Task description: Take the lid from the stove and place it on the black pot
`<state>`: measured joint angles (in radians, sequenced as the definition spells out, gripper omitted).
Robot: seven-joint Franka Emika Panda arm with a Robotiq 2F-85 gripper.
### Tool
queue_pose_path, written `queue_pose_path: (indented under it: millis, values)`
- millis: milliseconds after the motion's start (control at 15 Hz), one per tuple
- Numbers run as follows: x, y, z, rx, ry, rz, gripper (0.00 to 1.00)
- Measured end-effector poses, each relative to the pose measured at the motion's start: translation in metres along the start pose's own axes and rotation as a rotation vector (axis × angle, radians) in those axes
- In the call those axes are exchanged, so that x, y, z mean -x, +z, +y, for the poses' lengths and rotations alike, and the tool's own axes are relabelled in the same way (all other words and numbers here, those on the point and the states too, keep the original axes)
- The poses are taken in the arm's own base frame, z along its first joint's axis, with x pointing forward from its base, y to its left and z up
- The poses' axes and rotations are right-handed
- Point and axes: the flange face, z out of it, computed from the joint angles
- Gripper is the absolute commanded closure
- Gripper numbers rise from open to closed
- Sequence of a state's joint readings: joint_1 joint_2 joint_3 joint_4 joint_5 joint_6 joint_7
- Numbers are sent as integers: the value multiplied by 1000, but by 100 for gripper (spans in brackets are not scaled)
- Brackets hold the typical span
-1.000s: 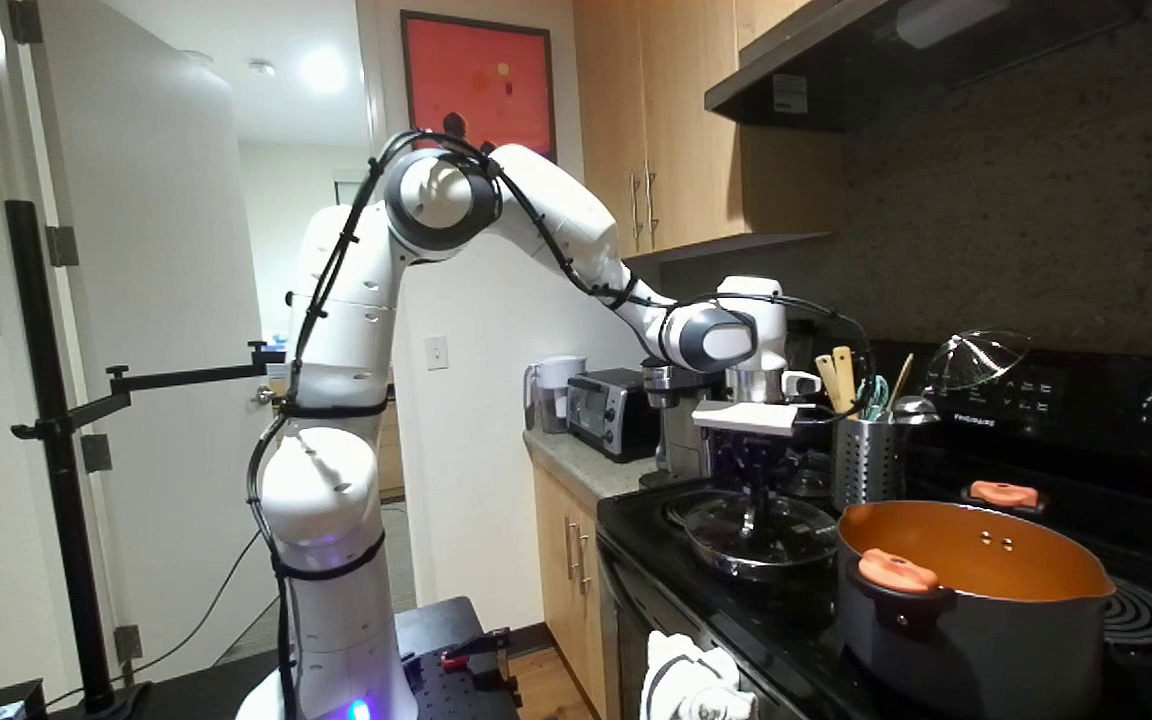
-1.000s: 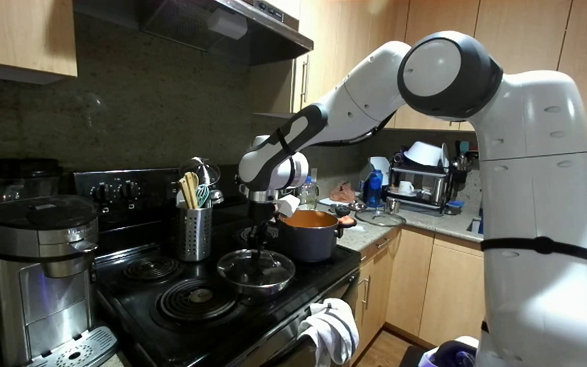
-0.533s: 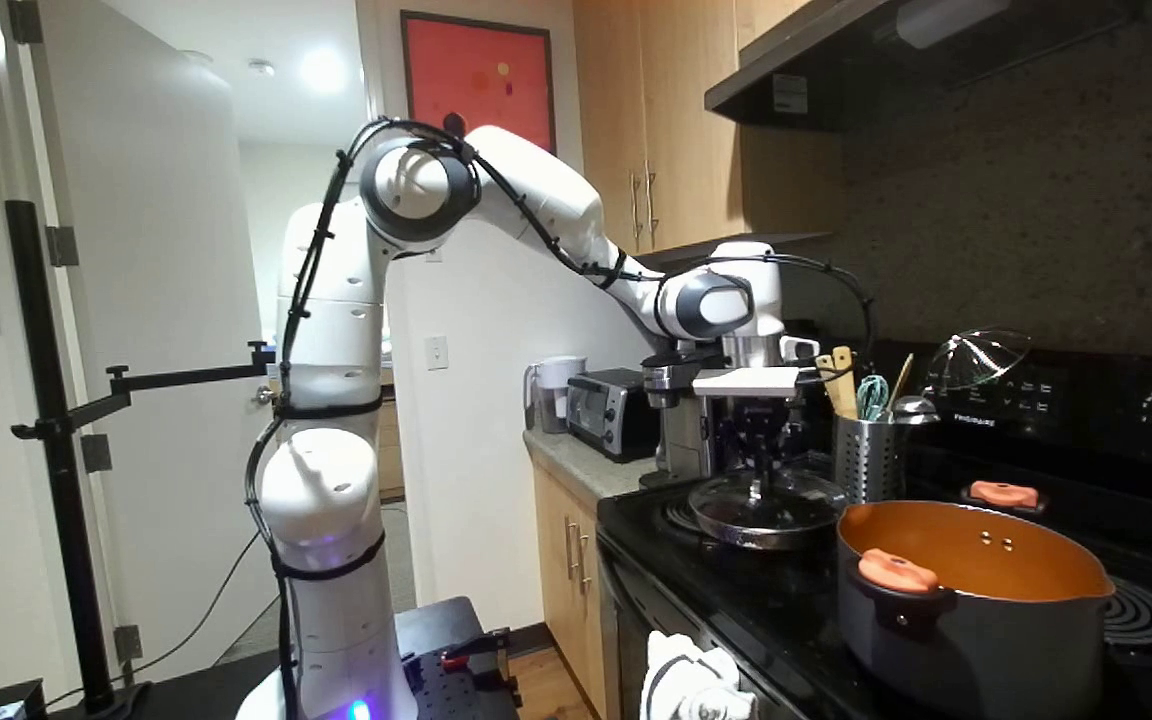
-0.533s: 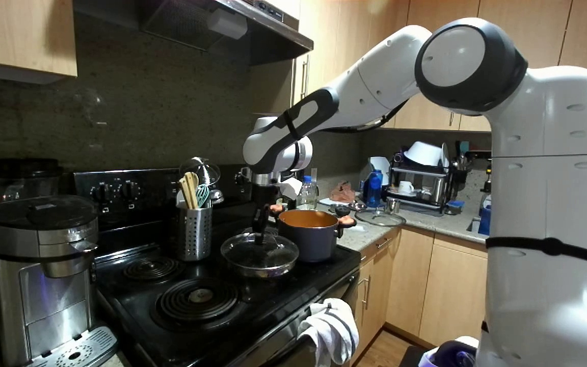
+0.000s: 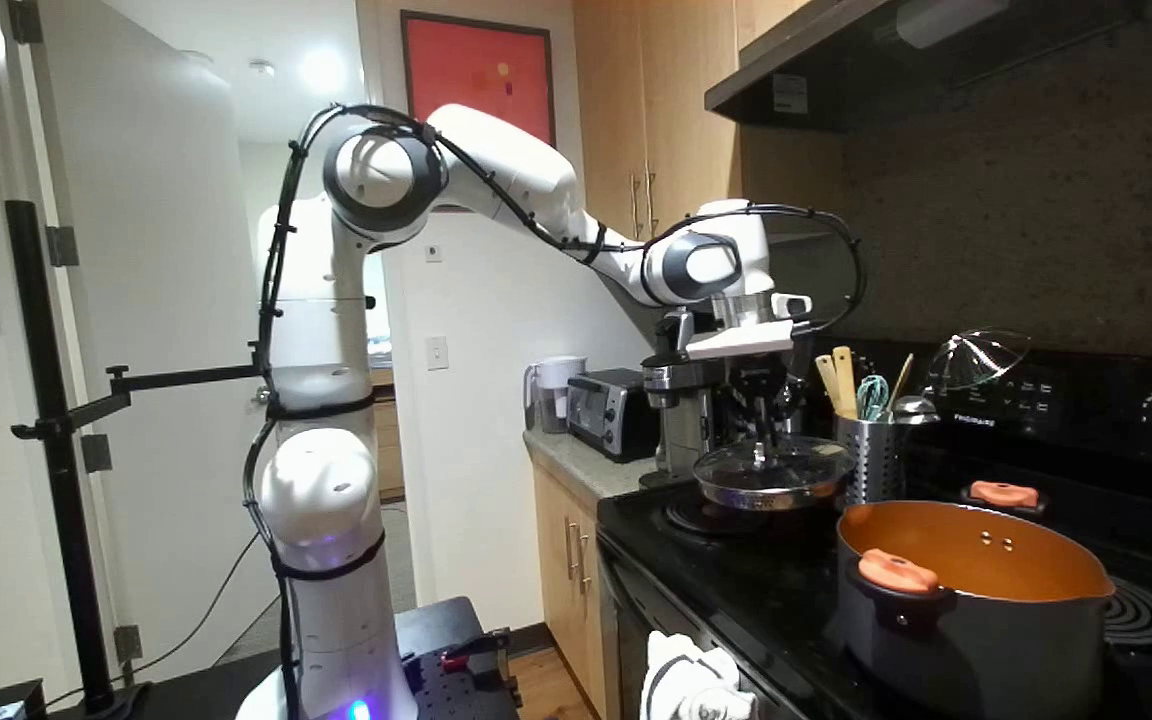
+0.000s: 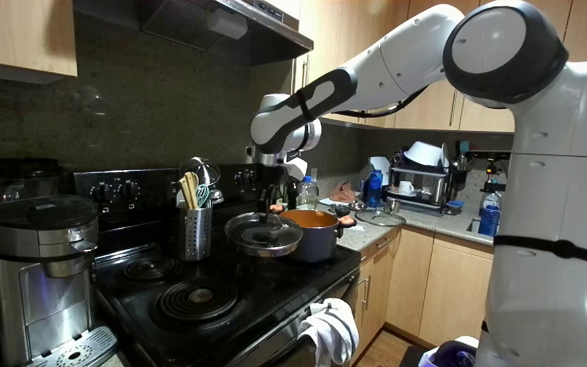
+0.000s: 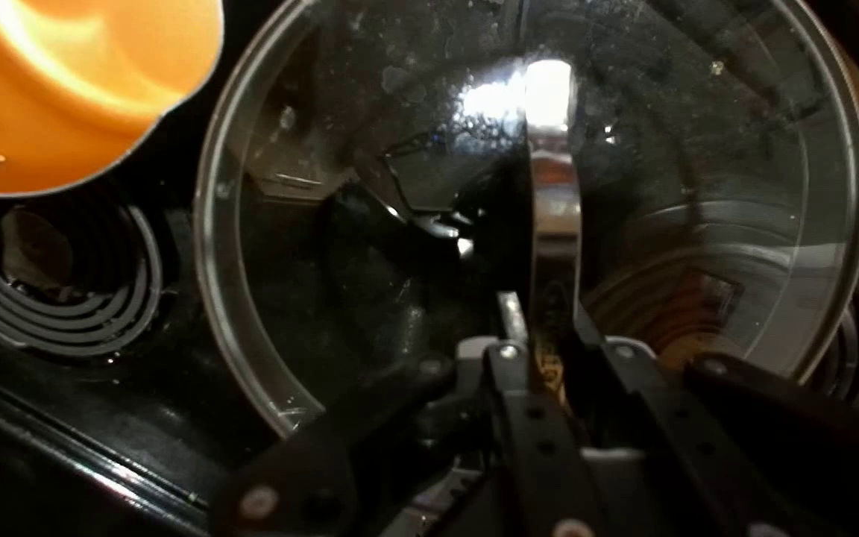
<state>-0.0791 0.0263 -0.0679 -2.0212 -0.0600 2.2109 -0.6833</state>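
Observation:
The lid (image 5: 774, 478), dark see-through glass with a shiny metal rim, hangs above the stovetop in both exterior views (image 6: 263, 237), roughly level. It fills much of the wrist view (image 7: 414, 179). My gripper (image 7: 549, 321) is shut on the lid's metal loop handle (image 7: 555, 201), with one finger on each side; it points down in both exterior views (image 5: 762, 430) (image 6: 265, 206). The black pot (image 5: 966, 640), dark outside and orange inside with orange-topped handles, stands uncovered on the stove beside the lid. It also shows in an exterior view (image 6: 316, 243) and at the wrist view's upper left (image 7: 94, 97).
A metal utensil holder (image 5: 871, 465) with tall utensils stands behind the lid. The range hood (image 5: 866, 70) overhangs the stove. A coffee maker (image 6: 44, 275) stands beside the stove. A different glass lid (image 6: 380, 217) lies on the counter. A towel (image 6: 330, 326) hangs at the oven front.
The gripper and the lid have risen together from low over the stovetop, and moved slightly toward the pot's side in an exterior view. The arm's elbow has lifted and drawn back. The pot has not moved.

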Motion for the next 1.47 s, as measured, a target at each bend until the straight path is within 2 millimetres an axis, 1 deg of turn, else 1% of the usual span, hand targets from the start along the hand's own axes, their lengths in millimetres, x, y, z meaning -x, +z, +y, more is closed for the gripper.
queue_pose_path:
  millis: [333,533,800,867,1000,1200,1267,1400,1467]
  values:
    - [12,-32,9,25,34,46,96]
    - [24,-51,23,34,80,81,96]
    - [42,-68,46,41,148,116,96]
    - [47,-72,52,41,167,125,85]
    - [50,-68,55,38,175,120,85]
    - [48,-60,53,28,170,108,85]
    - [46,-59,51,27,167,108,96]
    - [46,-57,51,26,165,104,96]
    - [46,-53,51,22,165,97,96]
